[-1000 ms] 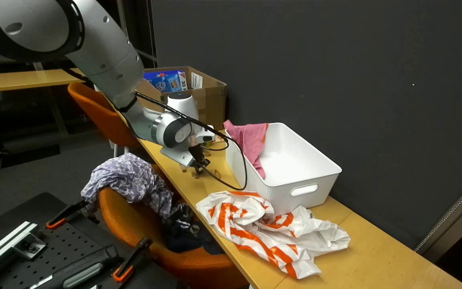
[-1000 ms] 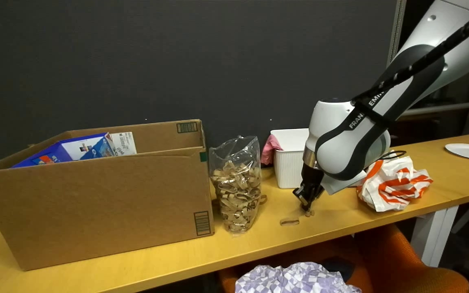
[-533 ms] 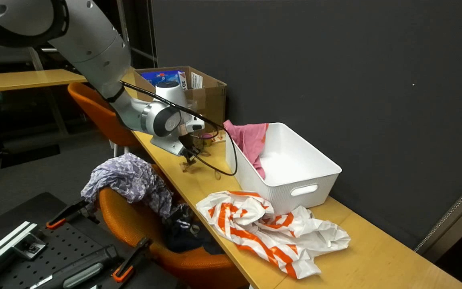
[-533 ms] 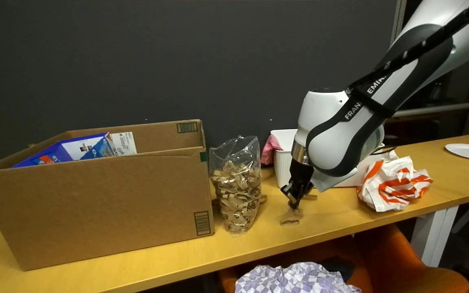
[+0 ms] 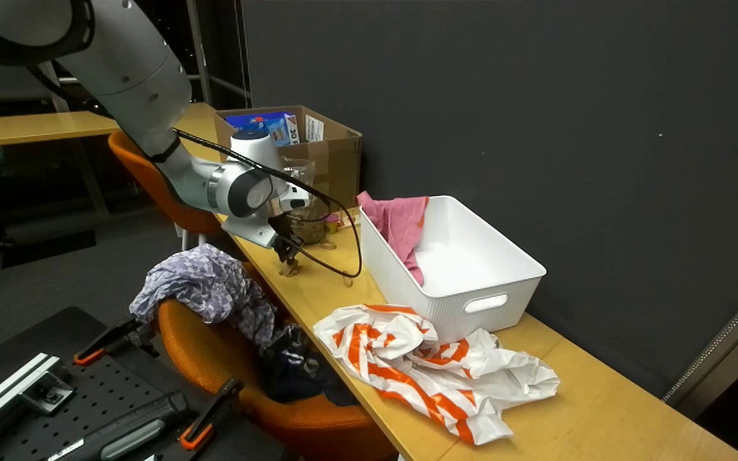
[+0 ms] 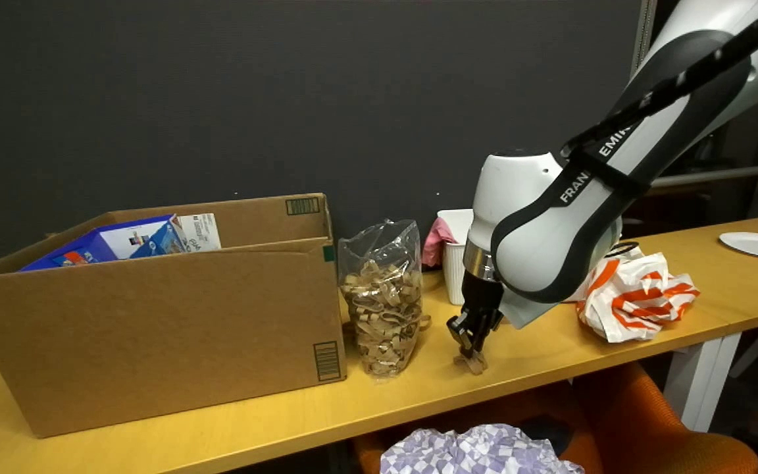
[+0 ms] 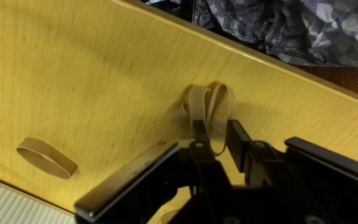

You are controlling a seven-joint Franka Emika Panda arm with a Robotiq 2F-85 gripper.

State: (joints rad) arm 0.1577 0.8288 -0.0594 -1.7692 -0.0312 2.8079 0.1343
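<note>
Surface (image 6: 234, 424): yellow wood | brown box (image 6: 175, 336): sits on the surface | white bin (image 5: 452, 320): on it too | clear bag of bands (image 6: 384, 309): stands up beside the brown box | claw (image 7: 217, 128): points down, tips a little bit apart | tan bands (image 7: 197, 101): bunched at the claw's tips, one loop showing in the gap | lone band (image 7: 51, 152): near the white bin
</note>
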